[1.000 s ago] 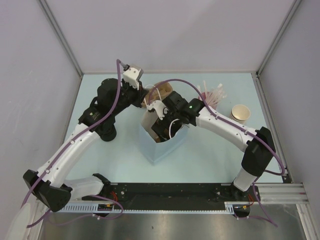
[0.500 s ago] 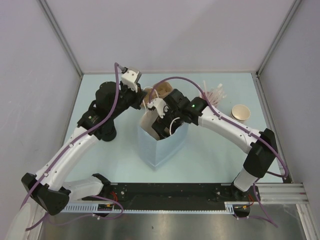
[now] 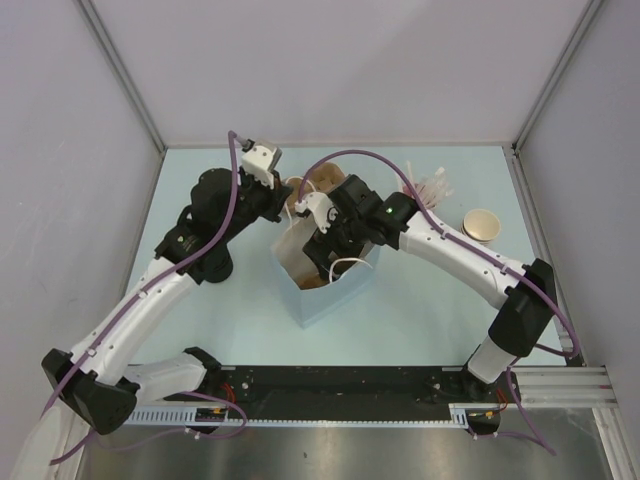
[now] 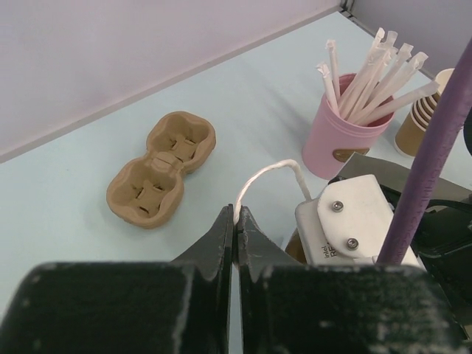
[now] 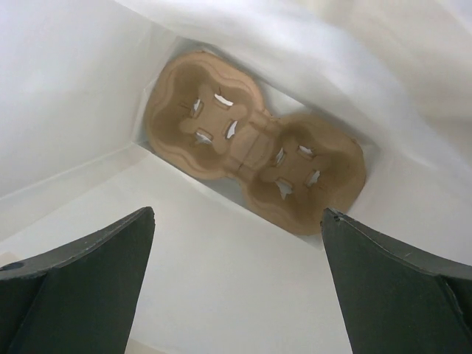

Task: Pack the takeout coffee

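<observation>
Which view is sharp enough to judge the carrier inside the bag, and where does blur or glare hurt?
Right wrist: the carrier is sharp, the white bag around it bright and nearly featureless, the right hand dark and soft-edged. Left wrist: the left hand is blurred close up, the table carrier and pink cup crisp. Top external: even light, everything in focus.

A pale paper bag (image 3: pixel 335 298) stands mid-worktop (image 3: pixel 430 300), a tan moulded-pulp two-cup carrier (image 5: pixel 254 147) flat on its floor and the right claw (image 5: pixel 236 214) spread apart inside it, above that carrier. Behind the bag a second tan pulp carrier (image 4: pixel 162 168) lies on the worktop, with a pink cup of white wrapped straws (image 4: pixel 346 144) to its right and a stack of nested tan paper cups (image 3: pixel 480 225) further right. The left claw (image 4: pixel 234 221), at the bag's rear left, pinches its white cord handle (image 4: pixel 269 173).
</observation>
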`<state>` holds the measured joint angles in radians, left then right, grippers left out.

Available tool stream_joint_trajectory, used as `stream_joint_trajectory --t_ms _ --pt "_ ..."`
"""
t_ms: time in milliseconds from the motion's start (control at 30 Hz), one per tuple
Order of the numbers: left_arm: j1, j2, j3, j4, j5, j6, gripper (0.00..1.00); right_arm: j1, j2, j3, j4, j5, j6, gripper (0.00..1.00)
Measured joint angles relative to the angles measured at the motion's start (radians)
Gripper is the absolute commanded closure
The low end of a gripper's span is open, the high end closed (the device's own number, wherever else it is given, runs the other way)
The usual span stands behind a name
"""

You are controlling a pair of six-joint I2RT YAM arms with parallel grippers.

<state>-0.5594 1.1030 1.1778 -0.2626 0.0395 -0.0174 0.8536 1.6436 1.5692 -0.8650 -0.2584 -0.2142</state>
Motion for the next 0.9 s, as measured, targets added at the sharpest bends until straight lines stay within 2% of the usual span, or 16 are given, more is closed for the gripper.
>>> stream_joint_trajectory --t_ms 333,600,767,900 --pt "0.005 -0.01 -0.008 0.011 -0.001 0.0 0.96 0.0 -0.015 0.076 -0.045 0.002 -0.034 0.0" --pt "0.013 -0.013 -0.018 0.016 -0.001 0.0 0.96 -0.013 -0.115 0.189 -0.061 -0.017 -0.087 0.0" --pt "0.017 -0.016 -0.02 0.018 -0.001 0.0 0.95 -0.066 -0.173 0.215 -0.061 -0.05 -0.105 0.0" --pt "0.019 -0.019 -0.02 0.018 -0.001 0.0 0.89 -0.105 -0.211 0.217 -0.061 -0.084 -0.129 0.0"
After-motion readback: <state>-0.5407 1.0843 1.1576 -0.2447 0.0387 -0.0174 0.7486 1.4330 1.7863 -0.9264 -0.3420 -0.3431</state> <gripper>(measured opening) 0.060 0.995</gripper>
